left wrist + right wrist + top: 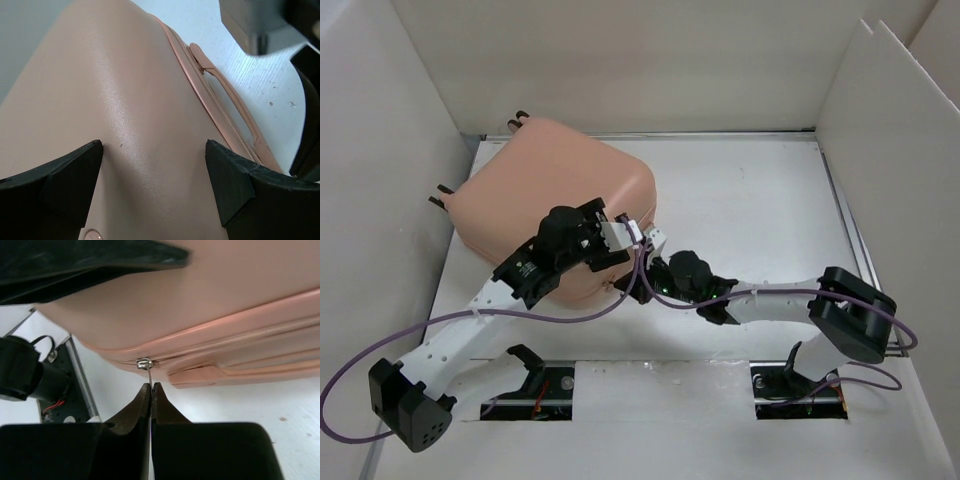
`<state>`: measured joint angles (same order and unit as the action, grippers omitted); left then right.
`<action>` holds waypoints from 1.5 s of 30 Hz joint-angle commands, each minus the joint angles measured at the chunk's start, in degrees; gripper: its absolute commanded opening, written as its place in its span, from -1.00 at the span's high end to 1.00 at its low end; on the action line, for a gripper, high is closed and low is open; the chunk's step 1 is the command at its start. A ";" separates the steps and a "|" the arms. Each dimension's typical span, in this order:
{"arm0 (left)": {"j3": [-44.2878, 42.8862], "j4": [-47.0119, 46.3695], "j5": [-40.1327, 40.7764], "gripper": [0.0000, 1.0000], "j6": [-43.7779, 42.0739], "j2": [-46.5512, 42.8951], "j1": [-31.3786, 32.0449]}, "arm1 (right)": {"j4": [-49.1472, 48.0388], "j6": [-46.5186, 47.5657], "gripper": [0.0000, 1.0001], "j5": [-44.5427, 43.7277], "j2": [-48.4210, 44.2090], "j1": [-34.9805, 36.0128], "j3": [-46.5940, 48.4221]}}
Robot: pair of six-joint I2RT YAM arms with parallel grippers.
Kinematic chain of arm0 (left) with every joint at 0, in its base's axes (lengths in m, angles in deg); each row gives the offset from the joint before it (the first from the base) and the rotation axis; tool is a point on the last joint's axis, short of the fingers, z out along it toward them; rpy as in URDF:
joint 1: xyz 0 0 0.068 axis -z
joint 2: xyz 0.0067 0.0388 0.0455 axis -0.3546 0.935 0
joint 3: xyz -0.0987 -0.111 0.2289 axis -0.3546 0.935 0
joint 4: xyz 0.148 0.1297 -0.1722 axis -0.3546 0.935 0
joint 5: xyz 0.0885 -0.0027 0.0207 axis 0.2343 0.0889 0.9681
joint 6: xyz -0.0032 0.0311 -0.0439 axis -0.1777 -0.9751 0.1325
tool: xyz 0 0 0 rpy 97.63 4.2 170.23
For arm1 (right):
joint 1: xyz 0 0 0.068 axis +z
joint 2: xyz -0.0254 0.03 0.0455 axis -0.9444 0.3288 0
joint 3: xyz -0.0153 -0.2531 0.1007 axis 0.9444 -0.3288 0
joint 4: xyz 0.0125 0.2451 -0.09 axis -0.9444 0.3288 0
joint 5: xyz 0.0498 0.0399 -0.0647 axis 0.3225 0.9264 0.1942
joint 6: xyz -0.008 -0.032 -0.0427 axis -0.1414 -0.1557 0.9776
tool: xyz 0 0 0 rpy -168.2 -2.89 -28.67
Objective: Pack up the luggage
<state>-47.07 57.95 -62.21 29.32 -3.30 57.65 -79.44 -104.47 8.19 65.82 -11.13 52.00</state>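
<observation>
White panel walls (620,60) close in a white table (750,200) on three sides. The suitcase (540,170) lies shut on it, toward 10 o'clock from the table's middle in the overhead view, its salmon-pink shell facing up. Small black wheels (520,118) stick out at the case's 10 o'clock edge.

My left gripper (155,150) is over the shell, near the 4 o'clock side of the case. Its two black fingers (75,175) are spread wide with nothing between them but smooth pink shell. I cannot tell whether the pads touch the shell or hang just above it. From this wrist I see the zipper track (220,110) running along the rim at 2 o'clock, with the pink carry handle (235,100) just beside it.

My right gripper (151,387) is at the same 4 o'clock edge of the case, above the table. Its fingers are pressed together on the thin metal zipper pull (148,375), which hangs straight down from the silver slider (144,362) on the track. The handle's end sits at 3 o'clock from the slider, close by. Purple cables (560,315) loop along both my arms.
</observation>
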 commanded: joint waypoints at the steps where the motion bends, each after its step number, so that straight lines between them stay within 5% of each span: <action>1: 7.30 21.43 8.80 -0.59 -2.71 1.66 -2.43 | 6.92 2.87 1.00 -14.71 -0.62 -8.69 -0.01; 10: 9.41 20.38 9.33 -0.56 -3.76 1.04 -2.43 | 7.45 9.81 1.00 -14.72 -0.63 -18.27 1.91; 15: 9.41 20.37 9.33 -0.56 -3.76 1.04 -2.43 | 7.45 14.47 1.00 -12.09 6.65 -31.09 9.35; 20: 9.41 20.37 9.85 -0.56 -4.29 1.04 -2.43 | 7.45 16.59 1.00 -1.83 14.57 -39.72 20.88; 25: 6.44 18.97 9.85 -0.54 -3.59 1.56 -0.86 | 7.45 19.48 1.00 9.70 20.55 -40.26 29.94; 27: 3.36 17.65 10.46 -0.54 0.43 2.09 4.30 | 7.45 20.01 1.00 13.39 20.56 -39.73 30.48; 34: -11.93 14.31 22.58 -0.45 19.24 13.94 27.95 | 5.43 18.88 1.00 16.14 20.56 -39.03 26.71; 36: -14.05 13.61 23.82 -0.45 24.87 17.80 27.98 | 4.90 18.35 1.00 16.14 19.25 -39.03 25.13; 42: -13.87 4.48 51.21 -0.45 33.41 33.62 27.98 | 4.37 18.35 1.00 16.14 18.72 -39.55 23.80; 45: -18.16 7.62 56.61 -0.45 38.85 40.92 26.23 | 4.37 18.35 1.00 16.75 18.19 -39.55 23.18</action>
<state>-60.41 65.03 -18.94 59.66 34.51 85.26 -74.65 -87.53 28.56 85.93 -47.74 76.35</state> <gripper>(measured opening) 0.730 0.010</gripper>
